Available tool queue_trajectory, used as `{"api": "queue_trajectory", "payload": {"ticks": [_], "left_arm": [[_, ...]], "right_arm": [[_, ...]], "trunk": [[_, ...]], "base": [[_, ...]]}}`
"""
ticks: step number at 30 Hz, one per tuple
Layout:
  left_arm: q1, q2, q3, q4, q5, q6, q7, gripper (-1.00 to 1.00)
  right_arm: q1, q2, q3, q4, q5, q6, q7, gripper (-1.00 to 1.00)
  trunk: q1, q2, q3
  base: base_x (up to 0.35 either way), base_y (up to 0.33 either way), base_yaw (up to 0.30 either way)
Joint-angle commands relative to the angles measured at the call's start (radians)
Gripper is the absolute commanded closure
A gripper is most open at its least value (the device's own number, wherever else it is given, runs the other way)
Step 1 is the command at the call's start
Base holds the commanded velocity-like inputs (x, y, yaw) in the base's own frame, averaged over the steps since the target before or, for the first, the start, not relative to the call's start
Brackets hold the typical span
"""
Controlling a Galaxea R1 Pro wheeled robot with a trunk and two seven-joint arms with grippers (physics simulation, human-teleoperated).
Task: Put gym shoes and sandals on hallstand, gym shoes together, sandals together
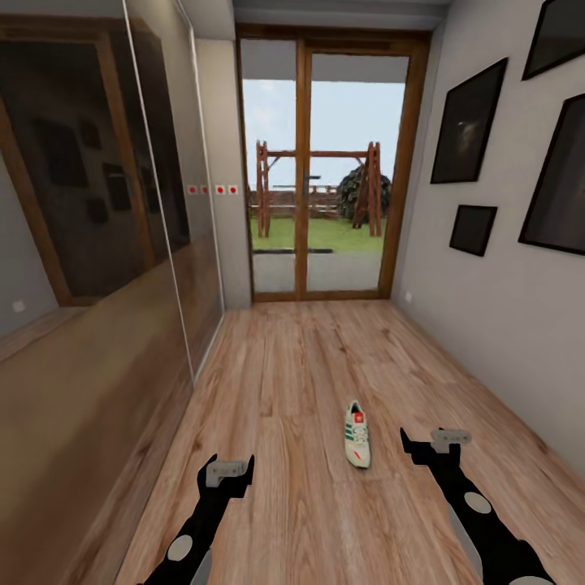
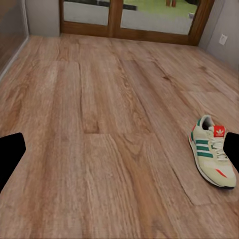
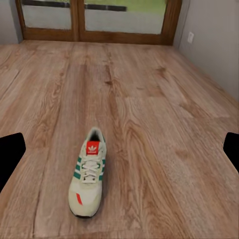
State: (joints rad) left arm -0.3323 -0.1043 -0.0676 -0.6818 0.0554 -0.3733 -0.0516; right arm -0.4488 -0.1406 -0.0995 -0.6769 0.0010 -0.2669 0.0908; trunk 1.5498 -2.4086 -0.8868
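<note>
Both arms are cut off by the lower edge of the head view, and in the wrist views the fingertips are only black slivers at the frame sides. The left gripper (image 1: 230, 470) and right gripper (image 1: 435, 443) each have their fingers spread wide, holding nothing. One gym shoe (image 1: 357, 433) lies alone on the corridor floor (image 1: 284, 382), between the two grippers and nearer the right one, touching neither. It is white with green side stripes, a red tongue label and a red flash near the toe, heel towards the glazed wooden door (image 1: 325, 162). Dark framed pictures (image 1: 469, 122) hang on the right wall; a mirrored panel (image 1: 81, 203) lines the left.
</note>
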Motion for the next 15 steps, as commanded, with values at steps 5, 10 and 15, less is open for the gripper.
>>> {"api": "queue_trajectory", "payload": {"ticks": [5,10,15], "left_arm": [[-0.001,0.0,0.0,0.001,0.006,-0.003,-0.005,-1.0],[-0.001,0.0,0.0,0.001,0.006,-0.003,-0.005,-1.0],[-0.001,0.0,0.0,0.001,0.006,-0.003,-0.005,-1.0]], "right_arm": [[-0.001,0.001,-0.005,0.001,0.0,-0.003,0.009,-1.0],[-0.001,0.001,-0.005,0.002,0.0,-0.003,0.009,-1.0],[-0.001,0.001,-0.005,0.002,0.0,-0.003,0.009,-1.0]], "trunk": [[0.0,0.0,-0.001],[0.0,0.0,-0.001],[0.0,0.0,-0.001]], "base": [[0.338,0.0,0.0],[0.338,0.001,0.033],[0.338,0.04,0.151]]}}
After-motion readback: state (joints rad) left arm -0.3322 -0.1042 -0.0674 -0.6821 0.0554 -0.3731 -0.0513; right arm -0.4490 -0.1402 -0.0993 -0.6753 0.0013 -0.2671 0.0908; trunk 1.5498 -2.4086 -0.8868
